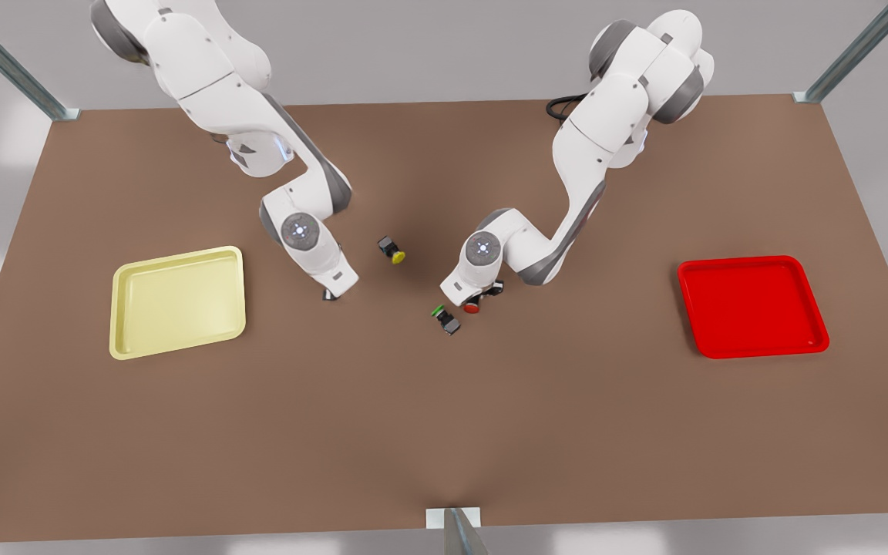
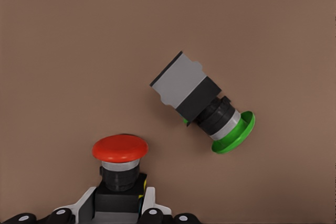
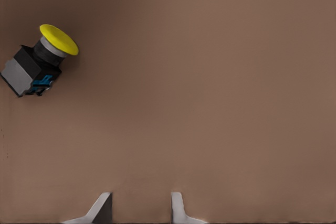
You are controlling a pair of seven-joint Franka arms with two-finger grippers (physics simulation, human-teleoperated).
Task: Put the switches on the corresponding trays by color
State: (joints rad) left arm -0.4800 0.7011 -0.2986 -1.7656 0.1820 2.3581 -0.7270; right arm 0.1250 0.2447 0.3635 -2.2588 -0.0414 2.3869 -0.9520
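Three switches lie on my brown matte table, all with blocky dark bodies and round mushroom caps. From the left wrist view, my left hand is clenched on the red switch: its white fingers press both sides of the dark body, the glossy red cap sticking out ahead. In the front view that hand is the one on the front view's right, low at the table's middle, with the red cap at its tip. Just beside it lies the green switch on its side, grey-faced body tilted, green cap apart from the red one; it sits close enough to crowd the hand.

My right hand is released, two pale fingertips spread over bare table. The yellow switch lies tipped on its side, well apart from those fingers. In the front view it rests between the two arms.

Two smooth rounded-corner trays with raised rims flank the scene: yellow tray on the front view's left, red tray on its right.
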